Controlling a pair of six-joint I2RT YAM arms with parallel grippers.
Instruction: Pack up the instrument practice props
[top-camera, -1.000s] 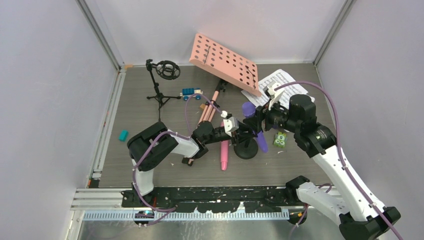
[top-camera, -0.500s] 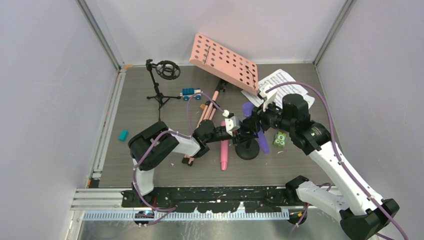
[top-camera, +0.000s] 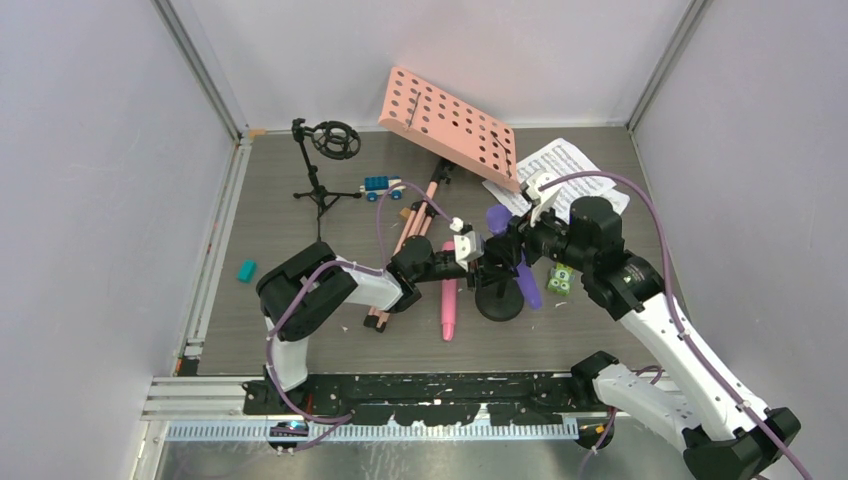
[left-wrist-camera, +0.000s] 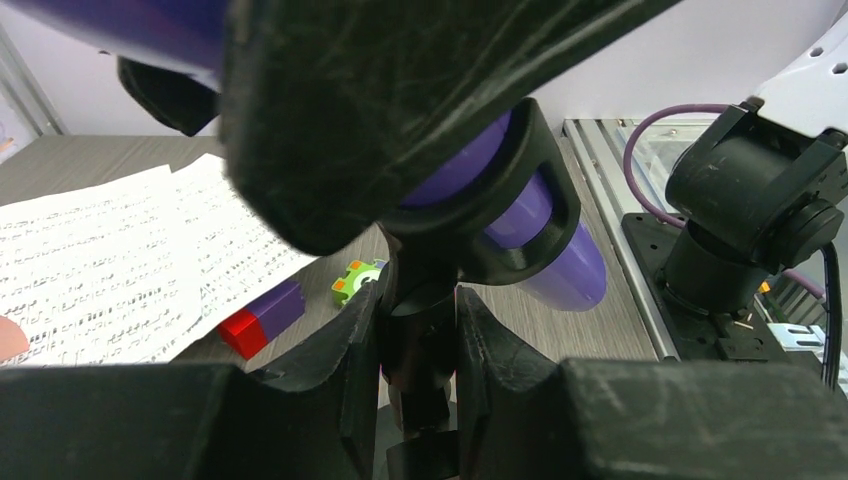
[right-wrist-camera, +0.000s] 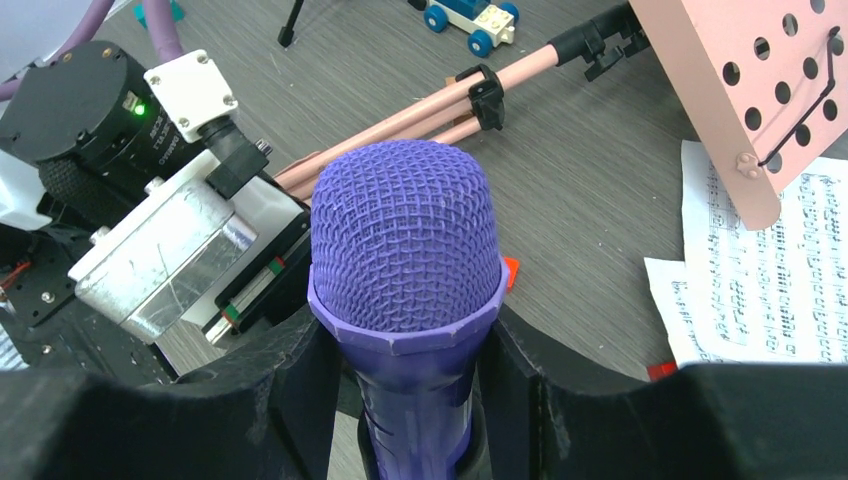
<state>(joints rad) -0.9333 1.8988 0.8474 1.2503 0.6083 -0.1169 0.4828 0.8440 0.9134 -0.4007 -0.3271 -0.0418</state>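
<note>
The purple microphone (top-camera: 512, 255) sits tilted in the clip of a black mic mount with a round base (top-camera: 498, 302). My right gripper (top-camera: 517, 243) is shut on the microphone's body just below its mesh head (right-wrist-camera: 405, 250). My left gripper (top-camera: 488, 264) is shut on the mount's black stem (left-wrist-camera: 418, 340), under the clip ring. The pink microphone (top-camera: 448, 305) lies on the table to the left of the base. The pink perforated rack (top-camera: 452, 125) leans at the back, its tripod legs (top-camera: 415, 220) folded. White sheet music (top-camera: 560, 170) lies at the back right. A second black mount (top-camera: 325, 160) stands at the back left.
A blue toy car (top-camera: 382, 186) sits by the second mount. A green block (top-camera: 560, 280) lies right of the round base, a teal block (top-camera: 246, 270) at the far left. A red and purple block (left-wrist-camera: 262, 318) lies by the sheet music (left-wrist-camera: 100, 260).
My right arm swung a little left and then back right, still holding the purple microphone. My left gripper has stayed on the stem.
</note>
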